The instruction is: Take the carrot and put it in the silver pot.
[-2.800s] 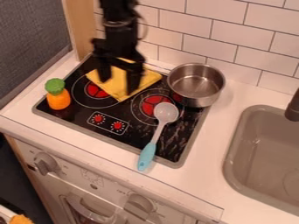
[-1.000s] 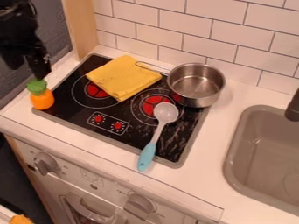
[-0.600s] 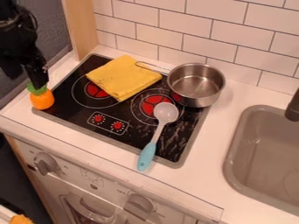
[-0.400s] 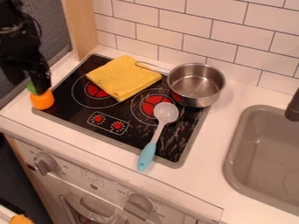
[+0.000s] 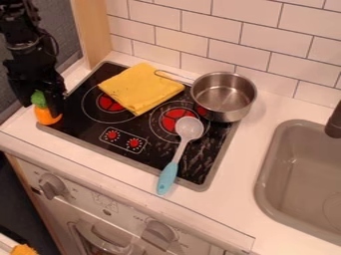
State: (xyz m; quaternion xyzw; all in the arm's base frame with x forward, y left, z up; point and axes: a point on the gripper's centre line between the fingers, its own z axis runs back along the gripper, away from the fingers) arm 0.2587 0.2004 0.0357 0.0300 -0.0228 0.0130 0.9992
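Black stovetop [image 5: 86, 130], yellow cloth [image 5: 141, 88], silver pot [image 5: 223, 102], spoon [image 5: 179, 152], carrot [image 5: 45, 115]

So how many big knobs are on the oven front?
2. The left knob is below the carrot; the right knob is below the spoon. Any past the picture's bottom edge would be hidden.

A folded yellow cloth [image 5: 141, 89] and a blue-handled spoon [image 5: 168, 177] are lying on a black stovetop [image 5: 88, 128], with a grey sink [image 5: 293, 179] sitting in the white counter [image 5: 234, 172] to the right.
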